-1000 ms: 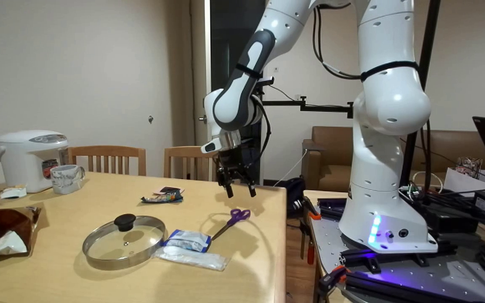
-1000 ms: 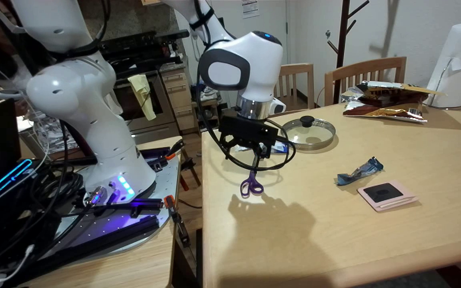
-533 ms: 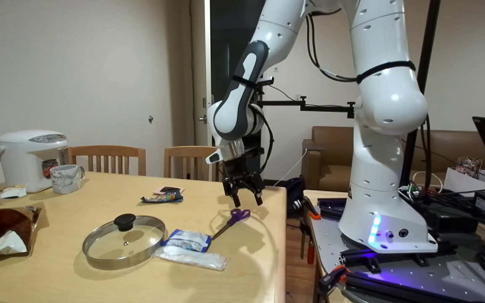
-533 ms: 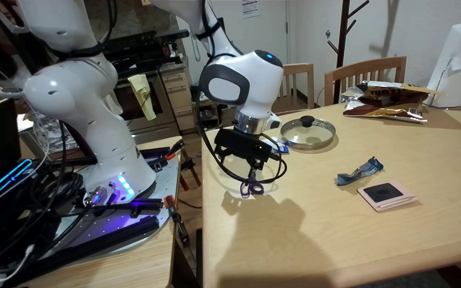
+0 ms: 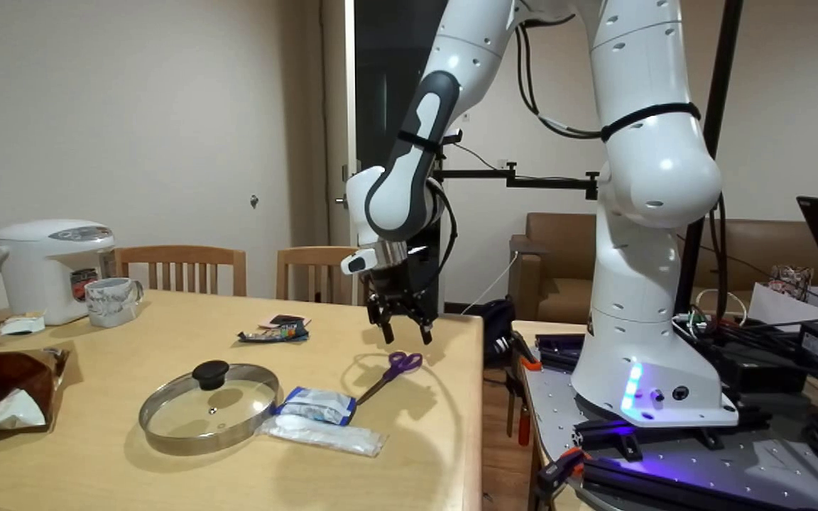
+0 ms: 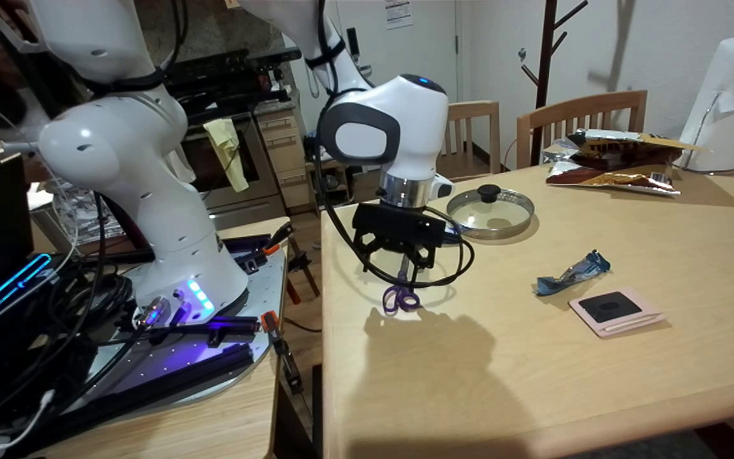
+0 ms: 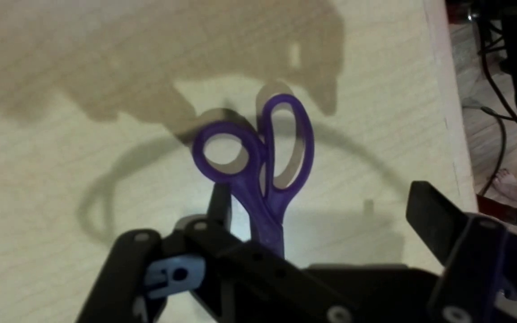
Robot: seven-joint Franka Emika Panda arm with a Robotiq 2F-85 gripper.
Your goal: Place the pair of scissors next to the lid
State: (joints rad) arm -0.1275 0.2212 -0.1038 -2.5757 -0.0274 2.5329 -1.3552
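Since a moment ago the gripper has come down slightly; it hangs above the scissors, its fingers spread apart. Unmoved, the scissors lie on the table, their tip right by the blue-white packet, whether touching I cannot tell; that packet lies between them and the lid.
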